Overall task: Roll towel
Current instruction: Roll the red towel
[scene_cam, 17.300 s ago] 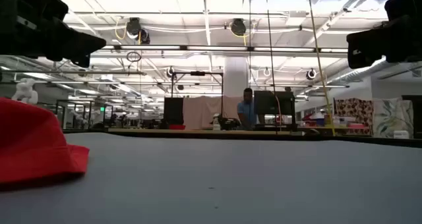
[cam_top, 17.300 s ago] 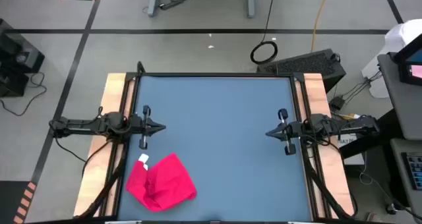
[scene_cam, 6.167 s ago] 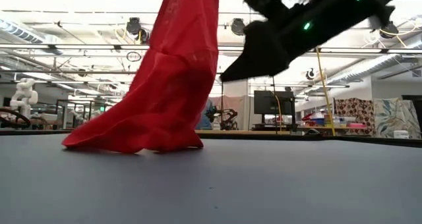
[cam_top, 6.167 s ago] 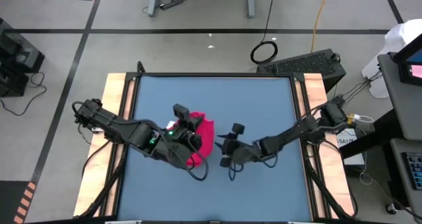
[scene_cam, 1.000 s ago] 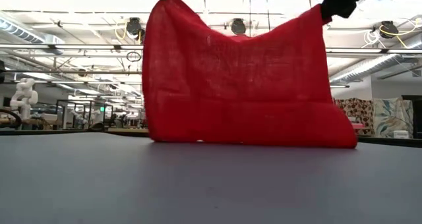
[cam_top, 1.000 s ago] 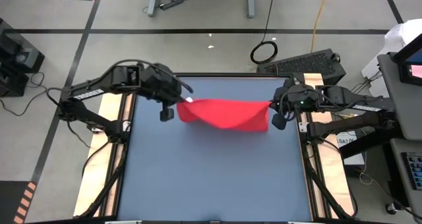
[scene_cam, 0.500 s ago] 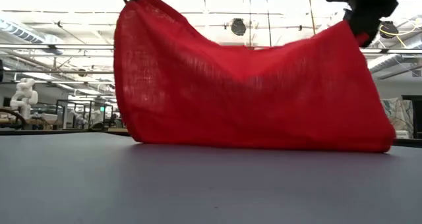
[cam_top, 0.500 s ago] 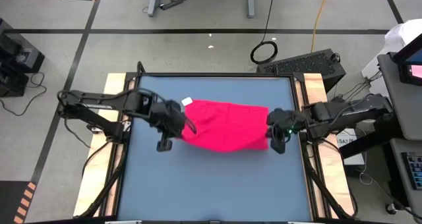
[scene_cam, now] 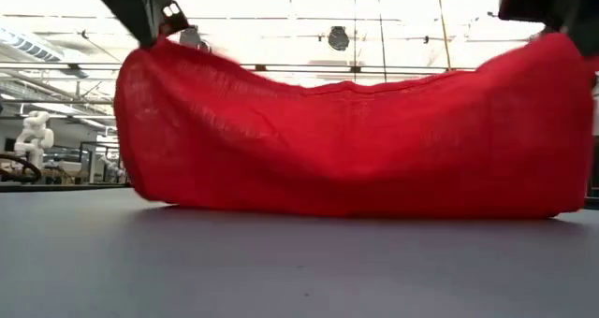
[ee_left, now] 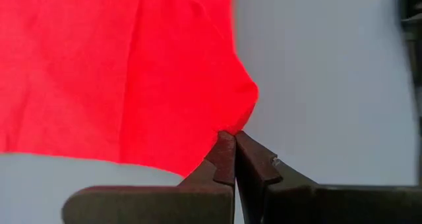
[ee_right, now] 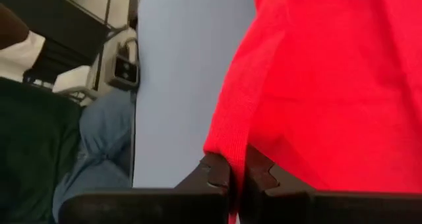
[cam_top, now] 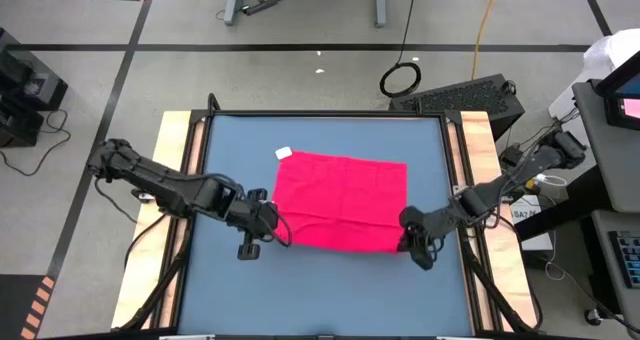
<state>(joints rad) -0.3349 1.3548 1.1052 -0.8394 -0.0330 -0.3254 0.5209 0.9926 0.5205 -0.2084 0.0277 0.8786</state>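
Towel (cam_top: 341, 202) spread across blue tabletop (cam_top: 330, 290), open workshop beyond.

Towel (cam_top: 340, 200): coarse-woven matt cloth. Table (cam_top: 330, 280): smooth matt top, wood side rails.

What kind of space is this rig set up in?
Probably a large open robotics lab or workshop: exposed ceiling ducts and strip lights, taped lines on the concrete floor, and a white humanoid figure beyond the table.
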